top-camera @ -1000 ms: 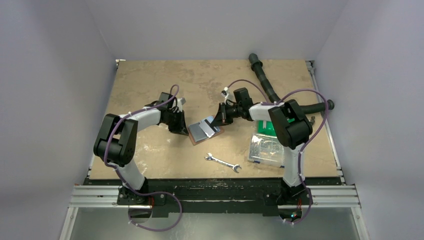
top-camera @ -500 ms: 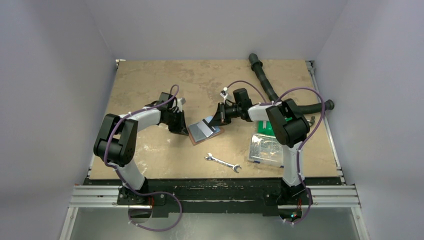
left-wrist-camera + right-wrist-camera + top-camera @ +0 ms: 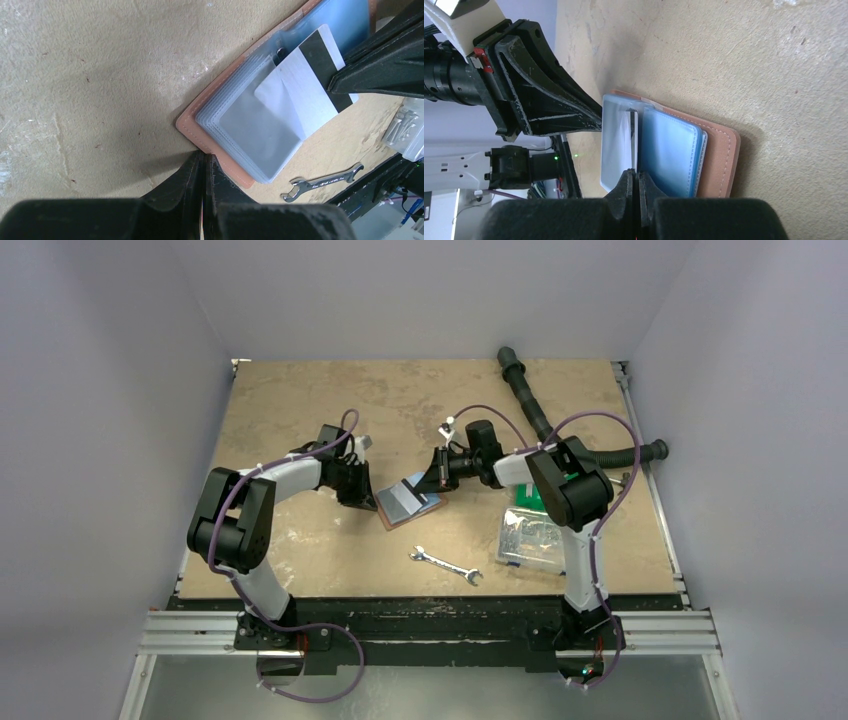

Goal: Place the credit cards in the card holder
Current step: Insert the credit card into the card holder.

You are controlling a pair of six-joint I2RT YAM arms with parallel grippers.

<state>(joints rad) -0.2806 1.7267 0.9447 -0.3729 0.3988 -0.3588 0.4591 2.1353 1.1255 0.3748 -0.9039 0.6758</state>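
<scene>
The card holder [image 3: 410, 508], a reddish-brown wallet, lies open on the table with clear sleeves fanned up. My left gripper [image 3: 362, 500] is shut on its brown rim at the near corner [image 3: 204, 156]. My right gripper [image 3: 426, 484] is shut on a credit card [image 3: 310, 82], whose pale back with a black stripe faces up. The card's far end sits inside a clear sleeve; the rest sticks out. In the right wrist view the card [image 3: 635, 135] stands edge-on between my fingertips [image 3: 636, 172]. A light blue surface [image 3: 669, 150] shows under the sleeves beside it, over the brown cover [image 3: 724, 160].
A steel wrench [image 3: 446, 565] lies near the front, also visible in the left wrist view [image 3: 325, 181]. A clear compartment box [image 3: 532, 537] and a green bin [image 3: 528, 495] sit right of the wallet. A black corrugated hose [image 3: 530, 405] runs along the back right.
My right gripper has moved a little left toward the wallet with the card in it. The left gripper and wallet have stayed put.
</scene>
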